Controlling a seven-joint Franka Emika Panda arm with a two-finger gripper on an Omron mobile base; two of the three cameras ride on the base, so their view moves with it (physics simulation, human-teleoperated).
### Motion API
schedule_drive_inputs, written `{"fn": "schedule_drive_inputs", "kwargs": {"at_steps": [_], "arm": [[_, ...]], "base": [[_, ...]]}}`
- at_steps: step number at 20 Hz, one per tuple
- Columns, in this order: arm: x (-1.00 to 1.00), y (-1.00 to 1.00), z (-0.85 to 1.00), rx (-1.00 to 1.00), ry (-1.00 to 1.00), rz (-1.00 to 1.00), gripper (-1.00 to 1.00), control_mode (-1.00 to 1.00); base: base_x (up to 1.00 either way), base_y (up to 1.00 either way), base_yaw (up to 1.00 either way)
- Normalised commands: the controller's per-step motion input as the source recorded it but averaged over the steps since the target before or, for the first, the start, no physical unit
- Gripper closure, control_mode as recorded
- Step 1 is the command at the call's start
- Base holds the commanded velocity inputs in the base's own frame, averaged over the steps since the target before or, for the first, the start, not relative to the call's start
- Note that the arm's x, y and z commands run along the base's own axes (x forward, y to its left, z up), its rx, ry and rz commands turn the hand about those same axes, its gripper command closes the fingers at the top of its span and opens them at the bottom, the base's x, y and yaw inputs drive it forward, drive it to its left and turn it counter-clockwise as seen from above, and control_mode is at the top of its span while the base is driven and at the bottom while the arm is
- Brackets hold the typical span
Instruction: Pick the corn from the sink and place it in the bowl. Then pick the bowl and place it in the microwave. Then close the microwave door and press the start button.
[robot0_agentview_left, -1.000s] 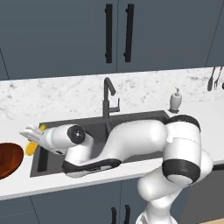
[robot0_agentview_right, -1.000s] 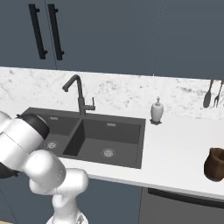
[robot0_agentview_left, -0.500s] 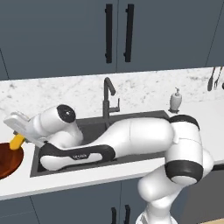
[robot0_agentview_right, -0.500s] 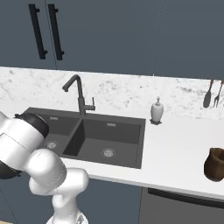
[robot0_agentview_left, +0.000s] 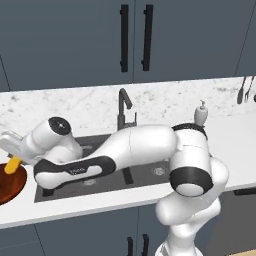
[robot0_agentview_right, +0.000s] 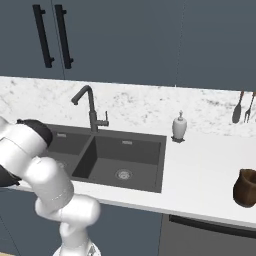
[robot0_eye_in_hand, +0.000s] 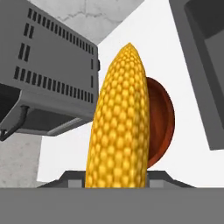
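Note:
My gripper (robot0_agentview_left: 13, 158) is shut on the corn (robot0_agentview_left: 12, 165), a yellow-orange cob that hangs just above the rim of the reddish-brown bowl (robot0_agentview_left: 11, 184) at the left edge of the left base view. In the hand view the corn (robot0_eye_in_hand: 118, 122) stands large between the fingers, with the bowl (robot0_eye_in_hand: 161, 127) right behind it on the white counter. The dark double sink (robot0_agentview_left: 107, 172) lies to the right of the bowl, under my arm. A grey box with vent slits (robot0_eye_in_hand: 48, 74) stands beside the bowl; its front and door handle show at the lower left of the hand view.
A tall dark faucet (robot0_agentview_right: 88, 107) rises behind the sink (robot0_agentview_right: 117, 157). A white soap dispenser (robot0_agentview_right: 179, 127) stands right of it. A brown jar (robot0_agentview_right: 246, 188) sits near the counter's front right, and utensils (robot0_agentview_right: 242, 106) hang on the back wall.
My arm has swung left out of the sink's left end, carrying the corn from beside the basin to a spot over the bowl.

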Motion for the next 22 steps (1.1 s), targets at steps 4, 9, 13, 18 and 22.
{"fn": "schedule_drive_inputs", "kwargs": {"at_steps": [4, 9, 13, 18, 22], "arm": [[0.07, 0.69, -0.11, -0.11, 0.11, -0.01, 1.0, -1.0], [0.04, 0.76, 0.0, -0.18, 0.01, -0.07, 1.0, -1.0], [0.0, 0.78, 0.0, -0.19, 0.0, -0.09, 1.0, -1.0], [-0.13, 0.52, 0.09, -0.11, -0.01, -0.05, 1.0, -1.0], [-0.31, 0.37, -0.06, -0.11, -0.06, -0.01, 1.0, -1.0]], "base": [[0.0, 0.0, 0.0], [0.0, 0.0, 0.0], [0.0, 0.0, 0.0], [0.0, 0.0, 0.0], [0.0, 0.0, 0.0]]}}
